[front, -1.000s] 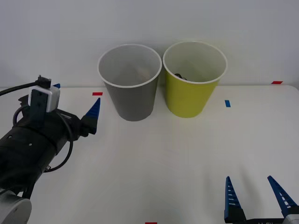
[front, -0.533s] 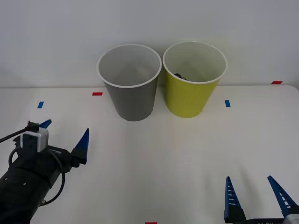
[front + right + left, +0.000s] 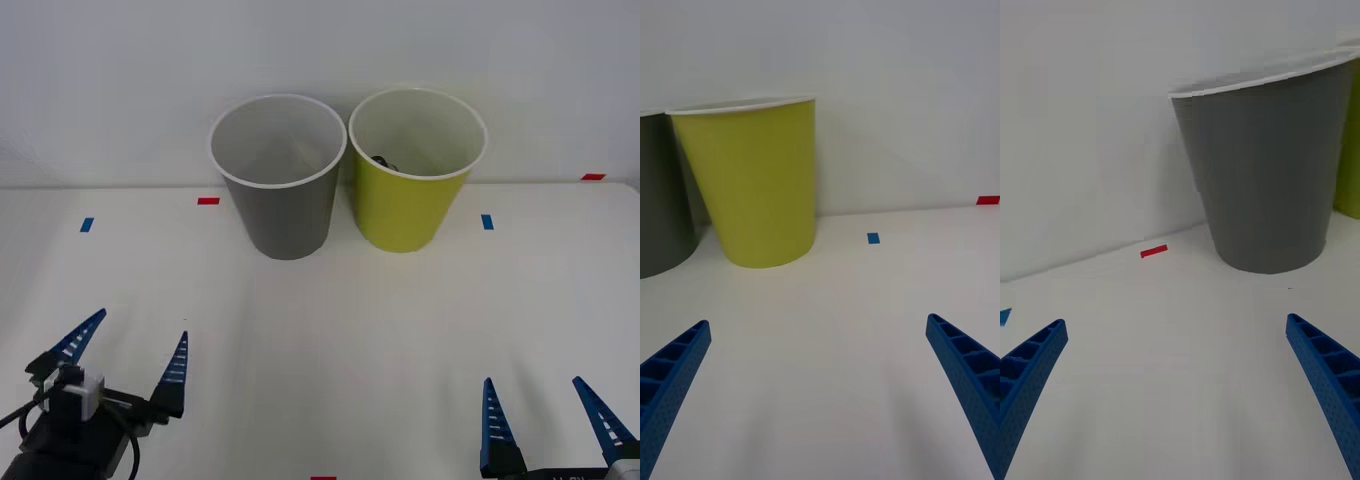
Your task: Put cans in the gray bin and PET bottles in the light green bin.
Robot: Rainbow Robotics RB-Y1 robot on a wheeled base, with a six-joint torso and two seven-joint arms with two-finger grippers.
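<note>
Both hands stand spread and empty, low over the near bench: left hand [image 3: 128, 354], right hand [image 3: 548, 412]. The gray bin [image 3: 280, 180] and light green bin [image 3: 412, 175] stand touching, well ahead of them. Something dark lies inside the green bin; probably the bottle, likely light, slippery, best gripped mid-body.

A tall tapered gray bin [image 3: 279, 180] and matching yellow-green bin [image 3: 416, 175], white-rimmed, stand upright, side by side at the surface's far edge.
</note>
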